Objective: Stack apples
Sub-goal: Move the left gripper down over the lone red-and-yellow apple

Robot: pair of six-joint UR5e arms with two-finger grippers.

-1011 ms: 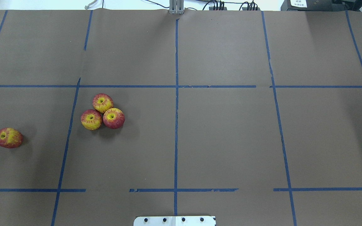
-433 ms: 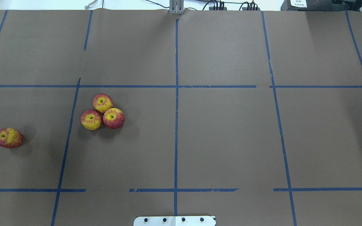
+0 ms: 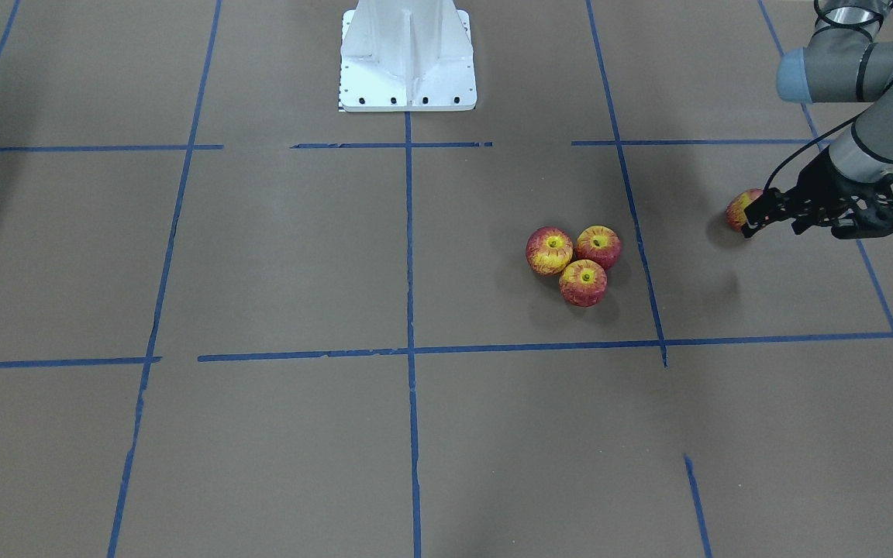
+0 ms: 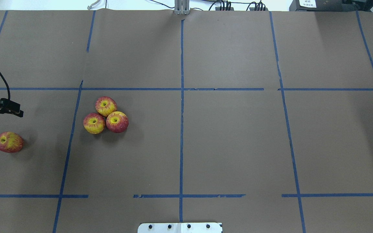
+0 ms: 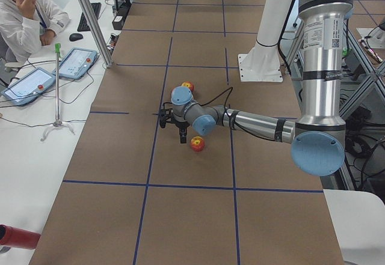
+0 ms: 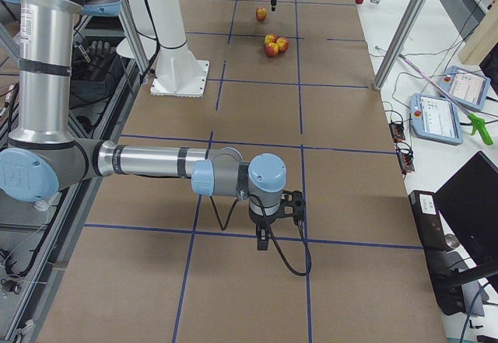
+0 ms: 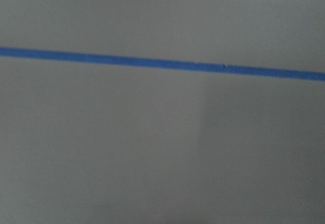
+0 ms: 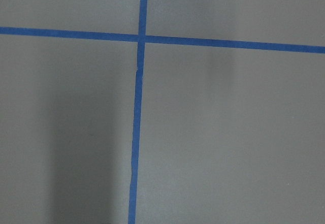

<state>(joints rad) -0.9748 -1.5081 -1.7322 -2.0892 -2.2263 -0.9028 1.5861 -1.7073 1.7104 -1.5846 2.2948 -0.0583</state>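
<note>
Four apples (image 4: 106, 106) are in play and none is stacked yet: all sit on the brown paper table cover (image 4: 238, 145). Three of them touch in a tight triangle, one at 12 o'clock, one at 8 and one at 4 of the cluster's middle, stem dimples up, which looks like a ready base. The fourth apple (image 4: 9, 142) sits upright well apart, at about 8 o'clock from the cluster in the overhead view, across a blue tape line (image 4: 71, 139). By my judgement the whole of the lifting is left: that loner must be picked up and seated in the hollow atop the three. The left gripper (image 3: 760, 217) hangs above the table near the lone apple, at its 12 o'clock seen from overhead, not touching it; its jaws stand wide open. The right gripper (image 6: 264, 238) is far off at the table's other end, and its jaws are wide open too.
</note>
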